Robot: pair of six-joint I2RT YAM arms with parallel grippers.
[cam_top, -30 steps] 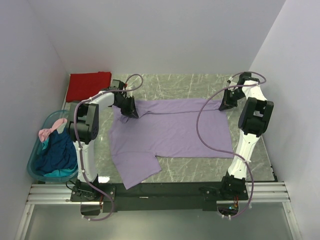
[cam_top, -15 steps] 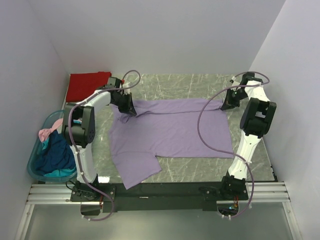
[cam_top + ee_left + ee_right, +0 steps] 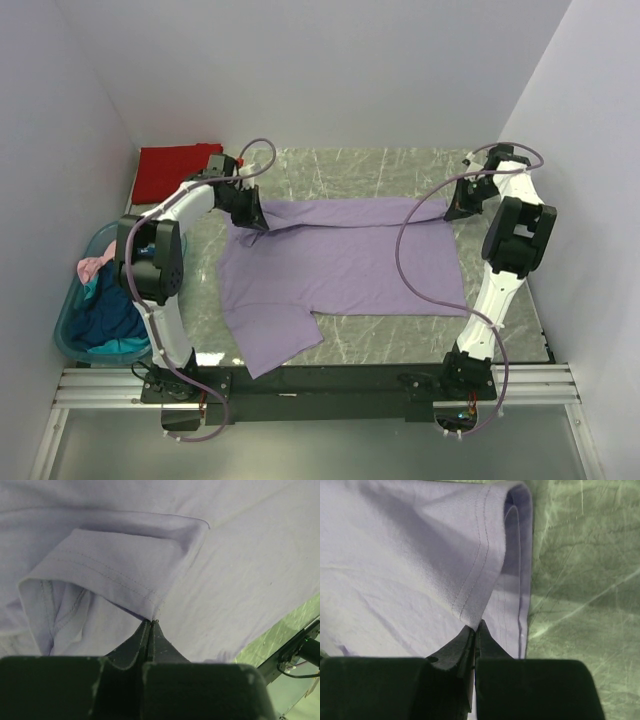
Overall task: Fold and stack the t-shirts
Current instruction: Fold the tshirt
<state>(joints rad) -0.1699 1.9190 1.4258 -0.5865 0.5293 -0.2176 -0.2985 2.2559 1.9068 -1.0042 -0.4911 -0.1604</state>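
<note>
A light purple t-shirt lies spread across the green marbled table, one sleeve sticking out at the front left. My left gripper is shut on its far left corner, pinching a stitched sleeve hem in the left wrist view. My right gripper is shut on the far right corner, pinching a folded hem in the right wrist view. A folded red t-shirt lies at the far left. Pink and dark blue shirts lie in the tub.
A translucent teal plastic tub stands off the table's left edge. White walls close in on the left, back and right. The arm bases sit on a metal rail at the near edge.
Both grippers have risen a little, lifting the shirt's far corners with them. The left arm's elbow has swung further left.
</note>
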